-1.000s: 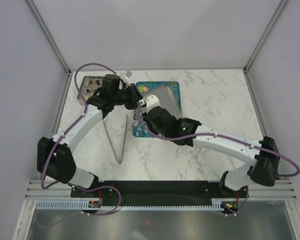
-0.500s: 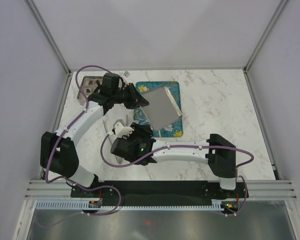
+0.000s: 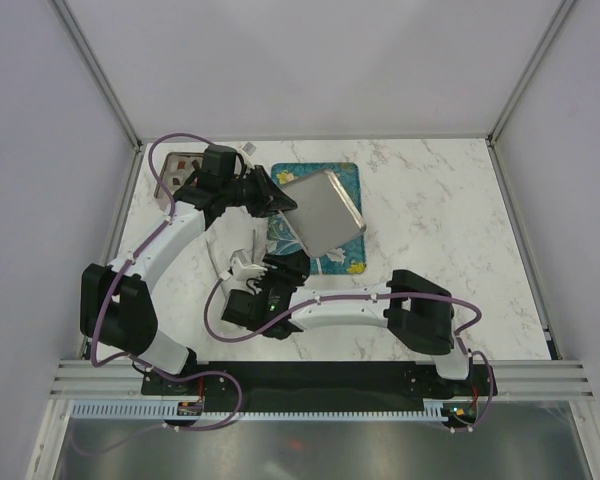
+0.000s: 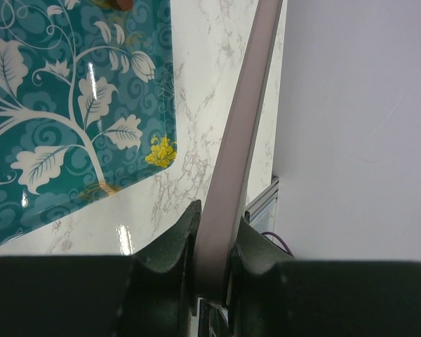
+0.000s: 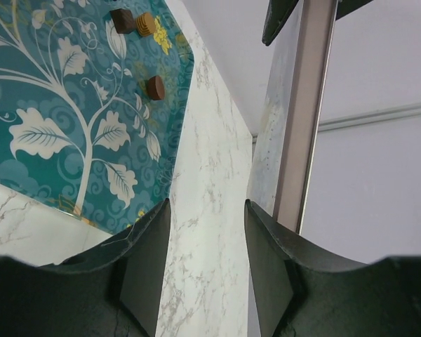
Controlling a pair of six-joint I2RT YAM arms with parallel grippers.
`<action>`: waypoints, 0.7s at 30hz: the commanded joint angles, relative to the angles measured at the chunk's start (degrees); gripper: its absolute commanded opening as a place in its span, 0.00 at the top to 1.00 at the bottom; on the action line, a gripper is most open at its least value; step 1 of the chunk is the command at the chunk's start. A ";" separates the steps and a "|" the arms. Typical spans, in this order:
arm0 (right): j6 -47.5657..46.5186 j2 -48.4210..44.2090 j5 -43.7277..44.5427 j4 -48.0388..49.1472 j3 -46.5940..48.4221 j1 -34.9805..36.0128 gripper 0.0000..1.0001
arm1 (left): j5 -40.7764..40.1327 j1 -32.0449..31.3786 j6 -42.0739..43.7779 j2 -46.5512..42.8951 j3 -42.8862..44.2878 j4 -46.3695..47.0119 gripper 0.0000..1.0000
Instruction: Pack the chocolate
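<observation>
Left claw is clamped on the edge of the tilted metal lid; right claw hangs empty, fingers apart, well above the desk beside the teal tray; chocolate lies at the tray's far end. Best to hold the lid steady and high, so the right claw reaches the pieces without nudging them.

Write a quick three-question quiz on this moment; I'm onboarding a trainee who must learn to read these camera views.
1. True or false: the left gripper clamps the silver tin by its edge.
2. The right gripper has jaws that are: A) shut on tongs, B) open and empty, C) shut on a spoon.
3. Fill in: the right wrist view shows ___ chocolate pieces on the teal tray.
Key: 1 true; 2 B; 3 three.
</observation>
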 commanded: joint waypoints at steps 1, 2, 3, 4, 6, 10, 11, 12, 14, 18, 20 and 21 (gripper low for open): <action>-1.21 0.40 6.38 -1.11 0.47 1.54 0.45 | 1.09 0.85 -0.16 -0.28 1.48 -0.03 0.98; -2.86 0.49 6.02 -1.20 0.64 2.76 0.44 | 1.26 1.46 -0.25 0.16 1.66 0.06 0.98; -3.40 0.75 5.67 -1.20 1.08 3.47 0.44 | 1.96 1.82 -0.34 0.60 2.18 0.23 0.98; -4.54 0.84 5.93 -1.28 1.52 4.09 0.43 | 2.40 2.08 -0.77 1.39 2.28 0.32 0.98; -4.03 1.71 6.11 -4.51 4.31 5.41 0.39 | 3.19 2.96 -0.86 2.01 2.63 0.59 0.98; 2.82 5.05 5.84 -15.86 11.00 4.98 0.33 | 3.90 3.84 -0.95 2.72 2.19 0.59 0.98; 5.09 5.84 6.10 -17.44 11.88 4.89 0.32 | 3.81 3.93 -0.95 2.72 2.10 0.59 0.98; 5.81 7.33 6.72 -20.07 13.46 4.71 0.31 | 3.90 3.93 -1.04 2.80 2.01 0.59 0.98; 7.13 8.39 6.72 -21.76 14.52 4.71 0.31 | 3.90 4.37 -1.04 3.07 1.84 0.68 0.98; 9.94 9.45 6.72 -24.39 16.28 4.62 0.31 | 4.69 5.16 -1.48 3.59 2.10 0.50 0.98; 10.22 9.10 6.29 -24.66 16.20 3.66 0.31 | 4.52 5.42 -1.57 3.60 2.01 0.41 0.98; 10.22 9.01 6.98 -24.66 15.94 3.31 0.31 | 4.43 5.51 -1.57 3.42 2.10 0.33 0.98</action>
